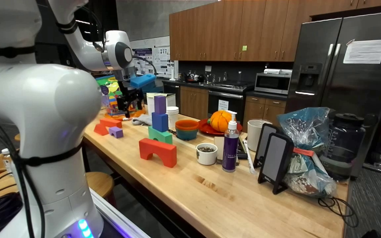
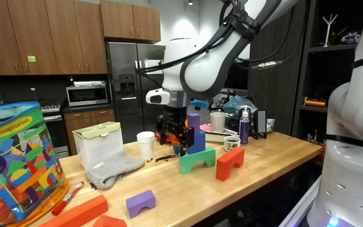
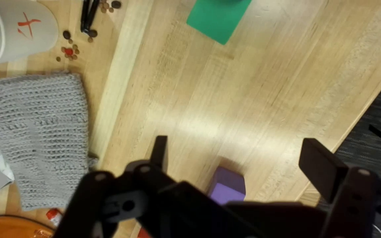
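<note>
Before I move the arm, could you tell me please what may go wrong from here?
The purple block stands on the blue block, itself on the green arch; a sideways brush from the open jaws might topple them. The small purple arch could be shoved by a low pass. The stacked white cups could tip if bumped.

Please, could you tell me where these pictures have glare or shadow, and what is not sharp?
Wrist view: glare whitens part of the tabletop, the purple block casts a soft shadow, and the tool looks slightly blurred; in an exterior view: bright light falls on the wall; in both exterior views: the blue base light looks overexposed.
</note>
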`<move>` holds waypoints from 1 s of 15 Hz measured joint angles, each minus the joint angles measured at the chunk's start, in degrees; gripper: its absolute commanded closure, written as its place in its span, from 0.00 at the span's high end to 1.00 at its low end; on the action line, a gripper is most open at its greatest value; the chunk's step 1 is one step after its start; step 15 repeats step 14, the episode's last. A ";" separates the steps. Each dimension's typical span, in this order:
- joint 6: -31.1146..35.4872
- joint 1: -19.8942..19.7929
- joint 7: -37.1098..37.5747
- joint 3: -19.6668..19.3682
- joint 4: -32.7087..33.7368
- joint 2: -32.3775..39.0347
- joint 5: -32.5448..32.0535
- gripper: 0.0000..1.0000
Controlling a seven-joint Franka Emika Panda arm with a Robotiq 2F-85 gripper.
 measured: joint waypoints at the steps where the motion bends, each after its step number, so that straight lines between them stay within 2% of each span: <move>1: 1.01 0.04 -1.26 0.01 -0.61 0.31 0.25 1.00; 9: 8.66 0.75 -7.11 0.75 -5.91 0.99 0.87 1.00; 15: 8.82 0.79 -7.08 0.86 -6.12 1.08 0.87 1.00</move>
